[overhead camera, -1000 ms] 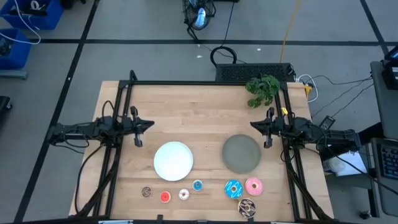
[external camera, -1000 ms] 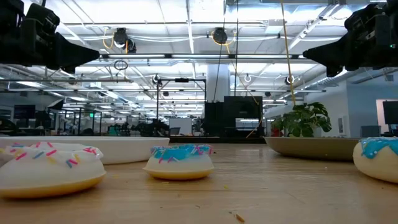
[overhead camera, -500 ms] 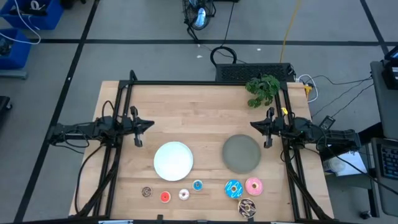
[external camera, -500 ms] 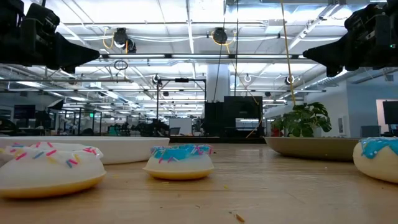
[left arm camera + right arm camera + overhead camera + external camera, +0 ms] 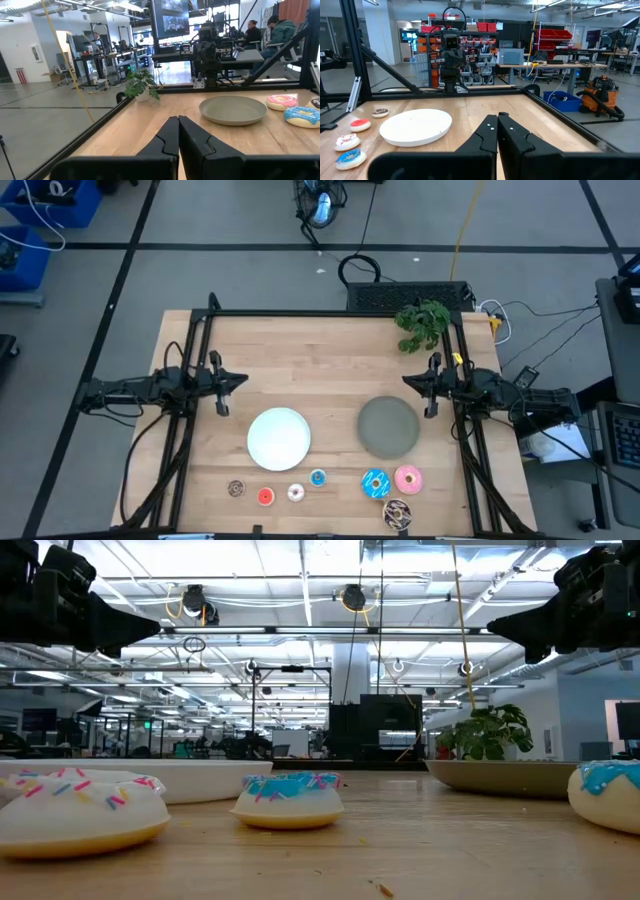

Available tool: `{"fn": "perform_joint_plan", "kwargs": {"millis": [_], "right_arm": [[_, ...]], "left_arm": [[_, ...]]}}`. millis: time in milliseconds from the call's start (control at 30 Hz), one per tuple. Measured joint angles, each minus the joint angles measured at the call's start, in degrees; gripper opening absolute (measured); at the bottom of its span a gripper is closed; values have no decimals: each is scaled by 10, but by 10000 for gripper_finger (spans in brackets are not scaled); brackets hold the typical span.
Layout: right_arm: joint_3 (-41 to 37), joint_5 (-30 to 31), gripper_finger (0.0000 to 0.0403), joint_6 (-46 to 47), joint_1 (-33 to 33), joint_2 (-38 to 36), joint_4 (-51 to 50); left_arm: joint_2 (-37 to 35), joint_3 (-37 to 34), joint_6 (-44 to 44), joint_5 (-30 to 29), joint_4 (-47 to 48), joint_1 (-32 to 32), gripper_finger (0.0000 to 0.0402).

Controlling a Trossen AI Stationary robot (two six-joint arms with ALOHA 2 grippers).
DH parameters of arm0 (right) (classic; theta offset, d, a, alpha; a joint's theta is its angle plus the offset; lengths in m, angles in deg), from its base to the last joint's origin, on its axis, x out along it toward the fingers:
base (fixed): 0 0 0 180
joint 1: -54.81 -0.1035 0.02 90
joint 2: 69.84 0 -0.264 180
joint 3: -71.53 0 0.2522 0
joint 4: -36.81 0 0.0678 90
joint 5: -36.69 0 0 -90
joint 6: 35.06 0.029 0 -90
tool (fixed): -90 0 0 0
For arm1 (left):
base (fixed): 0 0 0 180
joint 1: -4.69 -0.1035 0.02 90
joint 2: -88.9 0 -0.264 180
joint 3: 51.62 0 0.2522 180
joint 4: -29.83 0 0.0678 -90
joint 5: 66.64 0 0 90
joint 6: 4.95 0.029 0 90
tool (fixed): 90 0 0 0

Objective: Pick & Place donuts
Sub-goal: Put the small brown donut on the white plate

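Several donuts lie in a row near the table's front edge: tiny brown (image 5: 236, 489), red (image 5: 265, 496), white (image 5: 296, 493) and blue (image 5: 318, 477) ones, then larger blue sprinkled (image 5: 375, 484), pink (image 5: 408, 479) and speckled brown (image 5: 397, 513) ones. Behind them sit a white plate (image 5: 279, 437) and a grey plate (image 5: 388, 427). My left gripper (image 5: 243, 379) hovers shut at the table's left side, pointing level toward the middle, its fingers (image 5: 178, 125) closed on nothing. My right gripper (image 5: 405, 379) hovers shut at the right side, facing it, also empty (image 5: 497, 122).
A small potted plant (image 5: 422, 323) stands at the far right corner. A black frame (image 5: 330, 313) runs along the table's far and side edges. Bare wood lies between the two grippers and behind the plates.
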Motion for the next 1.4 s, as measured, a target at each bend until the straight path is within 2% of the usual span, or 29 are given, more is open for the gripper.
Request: {"fn": "perform_joint_plan", "kwargs": {"millis": [1233, 1400], "right_arm": [[0, 0, 0, 19, 0, 0, 0], [0, 0, 0, 19, 0, 0, 0]], "left_arm": [[0, 1, 0, 0, -7, 0, 10], [0, 1, -26, 0, -28, 0, 10]]}}
